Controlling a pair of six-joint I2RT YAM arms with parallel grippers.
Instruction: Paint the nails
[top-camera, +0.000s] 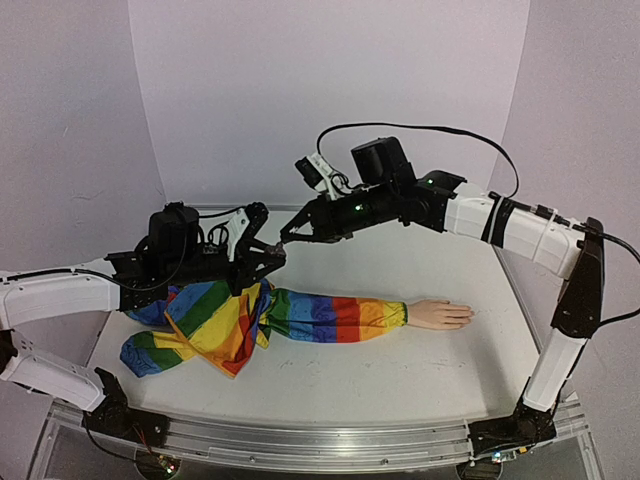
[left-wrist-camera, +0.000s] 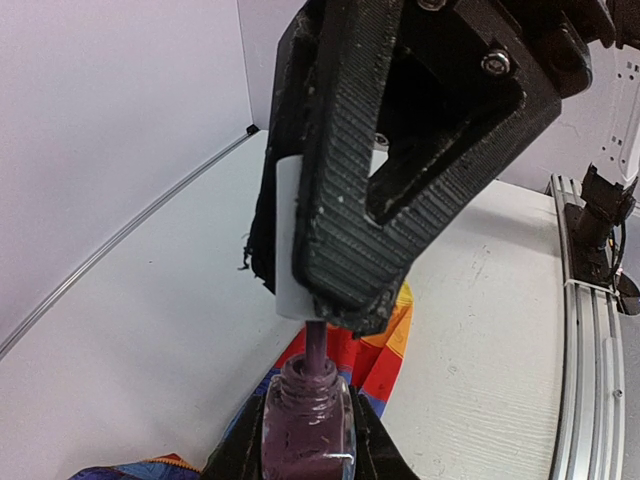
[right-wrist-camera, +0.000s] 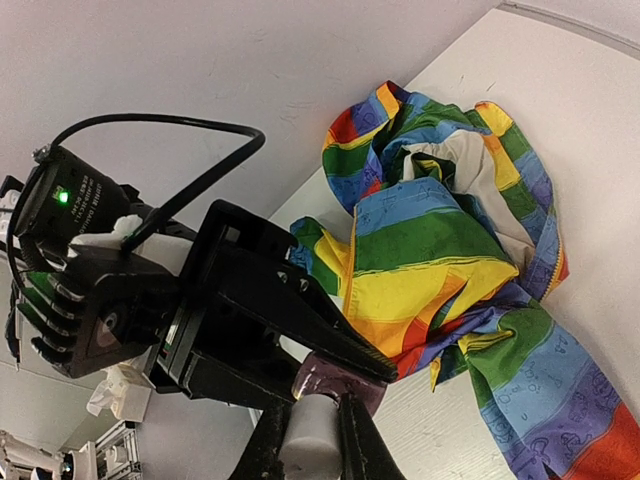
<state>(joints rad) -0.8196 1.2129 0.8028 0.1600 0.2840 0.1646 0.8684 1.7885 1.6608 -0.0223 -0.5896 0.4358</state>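
Top view: bare worktop (top-camera: 400, 375) surrounds the hand (top-camera: 440, 314), which stops short of the right edge. Its long axis runs left-right and the nails (top-camera: 466, 316) point right, too small to judge. Left claw (top-camera: 270, 258) and right claw (top-camera: 292, 234) meet above the sleeve (top-camera: 320, 315).

Left wrist: right claw clamps the white cap (left-wrist-camera: 288, 240).

Right wrist: left claw grips the purple bottle (right-wrist-camera: 335, 380).
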